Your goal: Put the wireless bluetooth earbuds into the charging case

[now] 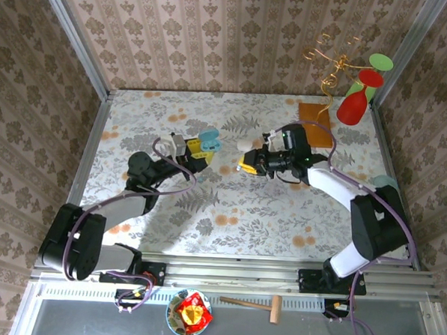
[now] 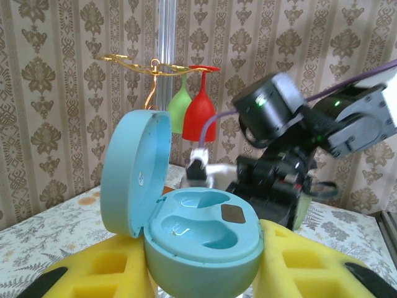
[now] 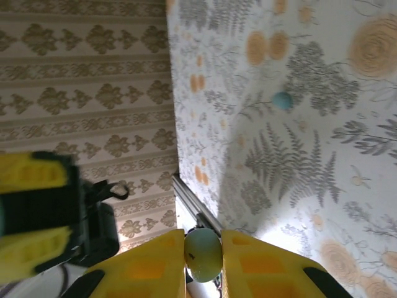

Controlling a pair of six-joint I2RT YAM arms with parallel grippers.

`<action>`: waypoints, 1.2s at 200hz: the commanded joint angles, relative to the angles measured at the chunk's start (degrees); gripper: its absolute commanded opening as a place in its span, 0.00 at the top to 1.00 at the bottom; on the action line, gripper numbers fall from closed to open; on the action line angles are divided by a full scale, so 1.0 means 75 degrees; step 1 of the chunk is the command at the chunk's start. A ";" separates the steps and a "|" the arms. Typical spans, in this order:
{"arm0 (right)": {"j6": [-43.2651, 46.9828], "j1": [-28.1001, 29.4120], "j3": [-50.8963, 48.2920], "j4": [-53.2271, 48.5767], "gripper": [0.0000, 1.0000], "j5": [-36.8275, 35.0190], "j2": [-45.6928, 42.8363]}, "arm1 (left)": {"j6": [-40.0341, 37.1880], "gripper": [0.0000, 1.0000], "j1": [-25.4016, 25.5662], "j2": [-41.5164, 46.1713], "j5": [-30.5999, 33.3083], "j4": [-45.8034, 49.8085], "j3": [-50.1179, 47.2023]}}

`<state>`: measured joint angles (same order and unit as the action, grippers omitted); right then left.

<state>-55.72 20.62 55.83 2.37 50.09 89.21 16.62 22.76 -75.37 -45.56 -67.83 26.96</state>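
I am clamping open charging case (image 2: 201, 239) in left fingers (image 2: 298, 261), wells facing up, empty. Right fingers (image 3: 267, 267) are pinching earbud (image 3: 203, 253) near, right of case; I am judging insertion path leftward, then down.

Your left hand (image 2: 201, 276) clamps the open blue case (image 2: 205, 239), lid (image 2: 133, 174) raised at left; beyond, your right arm (image 2: 291, 136), and a red glass (image 2: 202, 108) and green glass (image 2: 179, 107) hanging from a gold rack (image 2: 146, 65).

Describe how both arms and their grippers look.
The left arm and right arm have black joint housings, pale link shells and a trailing purple cable. The left gripper and right gripper have blocky yellow fingers with recessed pockets.
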 commanded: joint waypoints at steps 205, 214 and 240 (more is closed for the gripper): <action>0.1424 0.1282 0.2947 -0.1565 0.83 -0.0832 0.0245 | -0.1876 0.71 0.0876 0.0019 0.1260 0.1216 0.0495; 0.1477 0.1302 0.2977 -0.1622 0.83 -0.0901 0.0258 | -0.1917 0.71 0.0911 0.0022 0.1247 0.1221 0.0495; 0.1640 0.1363 0.3044 -0.1712 0.83 -0.1090 0.0346 | -0.1909 0.71 0.0949 0.0007 0.1224 0.1225 0.0507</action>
<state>-45.71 30.17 76.23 -8.99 44.10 90.52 1.69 29.41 -76.23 -35.57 -56.97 28.60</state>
